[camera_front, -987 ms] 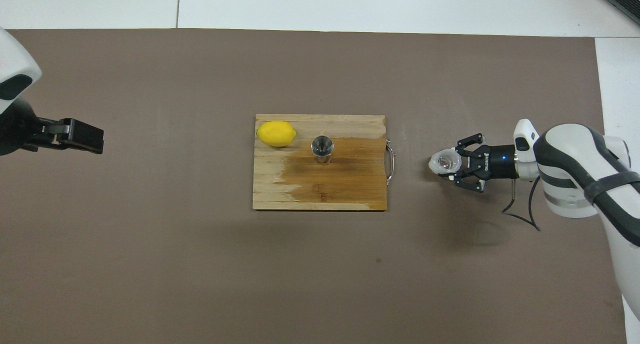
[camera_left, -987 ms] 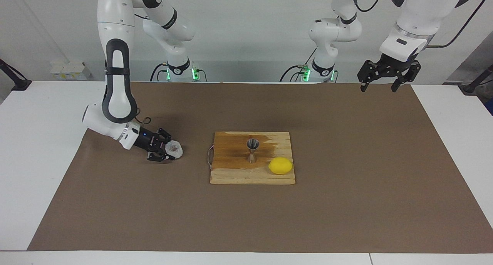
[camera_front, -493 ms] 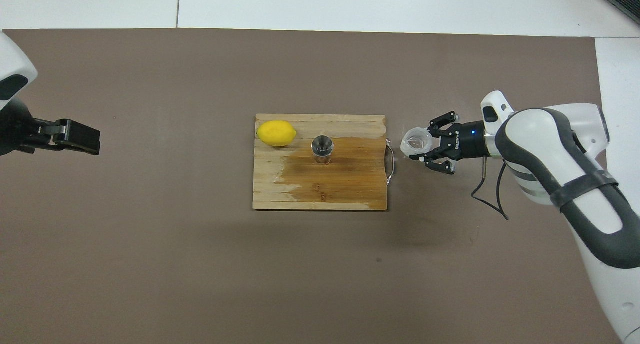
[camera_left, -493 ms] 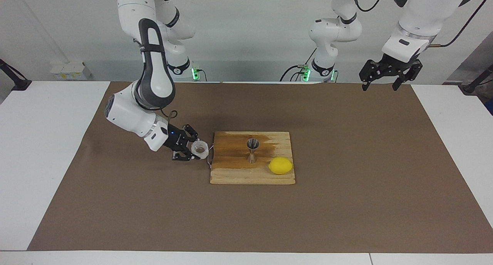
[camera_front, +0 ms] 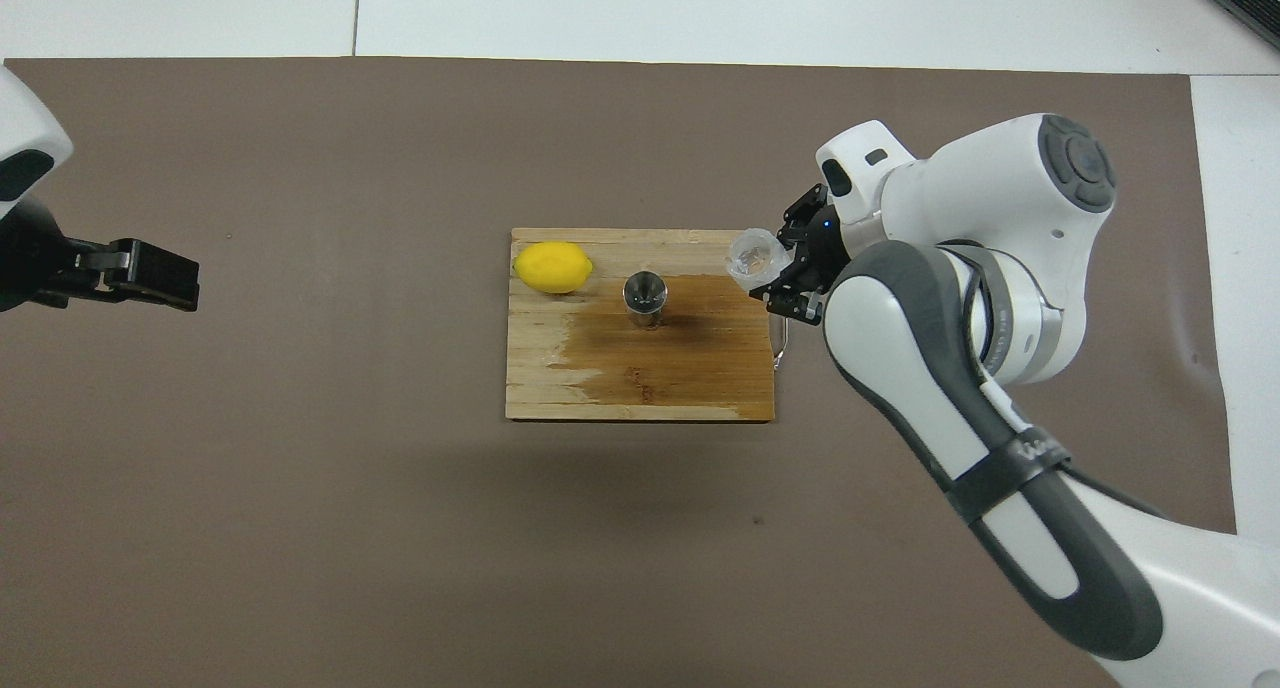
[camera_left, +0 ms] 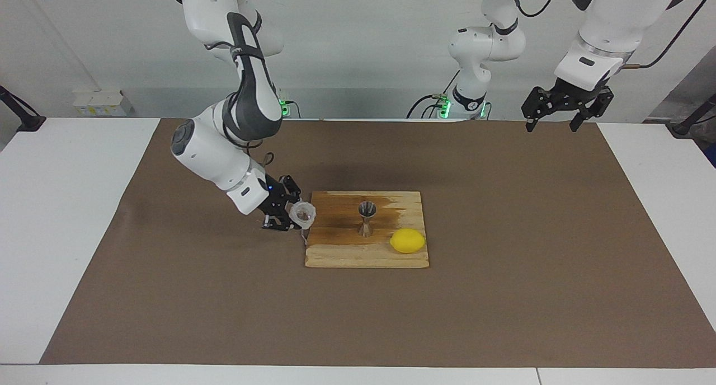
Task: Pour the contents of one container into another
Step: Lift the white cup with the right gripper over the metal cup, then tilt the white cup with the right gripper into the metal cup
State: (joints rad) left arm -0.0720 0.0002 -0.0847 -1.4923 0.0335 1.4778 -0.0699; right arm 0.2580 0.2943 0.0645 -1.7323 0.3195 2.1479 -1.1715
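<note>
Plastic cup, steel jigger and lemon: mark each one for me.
Plastic cup (camera_left: 305,213): facing view, on its crinkled wall, held in the right gripper (camera_left: 295,215).
Steel jigger (camera_left: 367,220): facing view, on its narrow waist.
Lemon (camera_front: 552,267): overhead view, on its rind's middle.

A wooden board (camera_left: 366,256) (camera_front: 640,388) lies mid-worktop on a brown mat (camera_left: 503,295) (camera_front: 300,468), with a dark wet stain and a wire handle (camera_front: 783,328) toward the right arm's end. A lemon (camera_left: 408,240) (camera_front: 552,267) sits on the board's corner.
</note>
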